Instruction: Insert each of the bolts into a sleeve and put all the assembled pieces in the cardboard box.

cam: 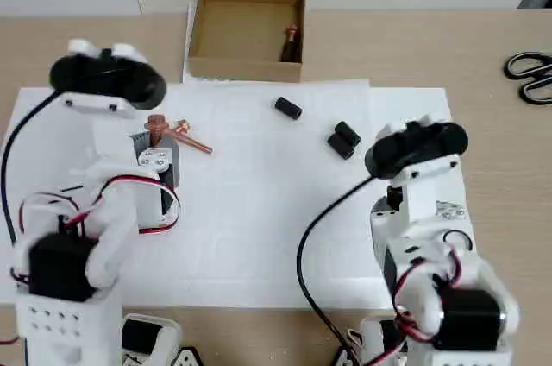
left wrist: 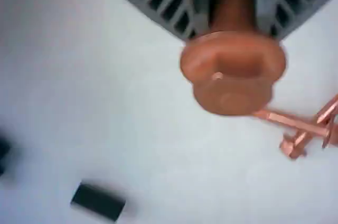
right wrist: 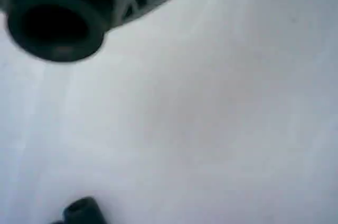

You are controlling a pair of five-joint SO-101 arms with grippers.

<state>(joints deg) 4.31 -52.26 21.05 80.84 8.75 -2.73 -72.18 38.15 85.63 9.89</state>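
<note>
At the left of the bench [cam: 78, 38], over a white paper sheet [cam: 259, 228], the left gripper [left wrist: 232, 7] is shown closed on a copper bolt [left wrist: 232, 71]. The bolt's shank is pinched between grey ribbed fingers [left wrist: 158, 2], and its flanged head is clear of them, turned toward the wrist camera. From above, the head is seen uppermost, with the gripper beneath it.

Just to the right of it, loose bolts [cam: 191, 139] are laid flat on the sheet in a small touching cluster.

Farther back and a little right, a cardboard box [cam: 246, 68] is set at the sheet's rear edge. One assembled piece [cam: 291, 42], a dark sleeve topped by a copper head, is placed inside against the box's right wall.

In front of the box's right corner, a lone sleeve [cam: 288, 108] is laid on the sheet. Two more sleeves [cam: 345, 139] are found close together farther right, near the right arm's wrist.

In the right wrist view, the right gripper [right wrist: 68, 2] is seen clamped on a black sleeve [right wrist: 53, 28], whose open bore is turned toward the camera. This is not one of the pair seen from above. Another sleeve [right wrist: 82, 211] is seen lying on the sheet beyond it.

At the far right, scissors [cam: 528, 77] are laid on the bare bench, well apart from the sheet.
</note>
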